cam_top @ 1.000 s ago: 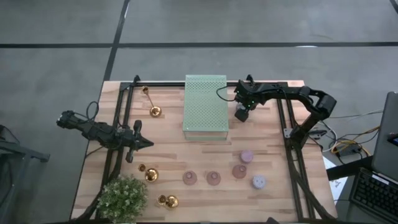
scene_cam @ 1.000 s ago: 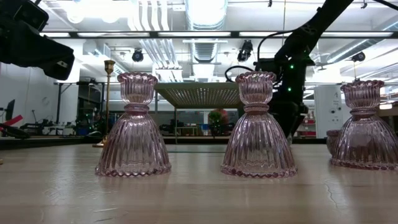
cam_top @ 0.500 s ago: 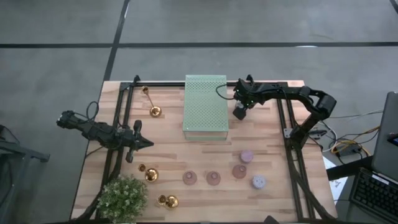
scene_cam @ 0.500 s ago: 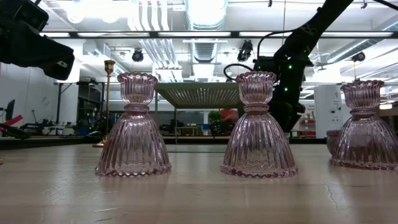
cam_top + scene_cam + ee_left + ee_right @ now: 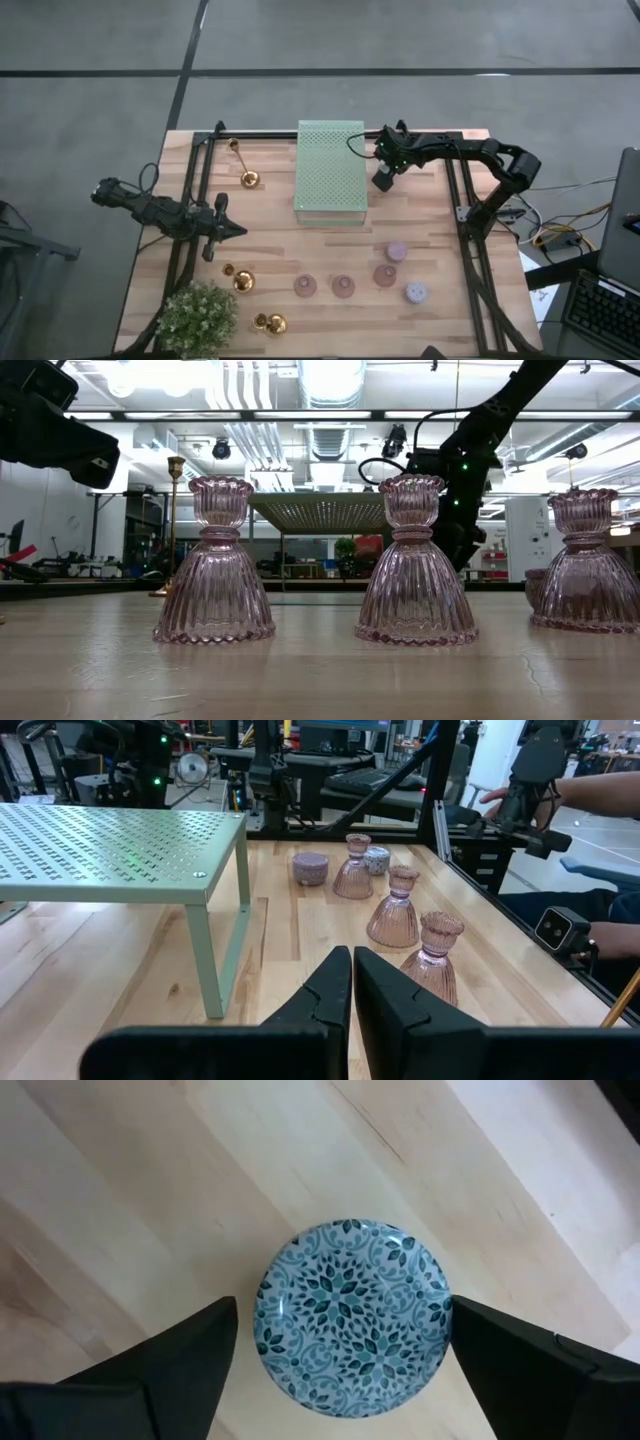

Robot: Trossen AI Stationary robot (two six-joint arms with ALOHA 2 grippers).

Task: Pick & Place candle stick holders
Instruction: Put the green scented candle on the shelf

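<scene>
Patterned holder [image 5: 347, 1316] — between right hand [image 5: 340, 1342] fingers.

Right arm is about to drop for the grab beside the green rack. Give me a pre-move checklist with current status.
1. Right gripper open: ok.
2. Patterned holder centred between the fingers: ok.
3. Right gripper clear of green rack: ok, beside it.
4. Fingers low enough to close on the holder: cannot tell.
5. Left gripper shut, parked far off on the left side: ok.
</scene>
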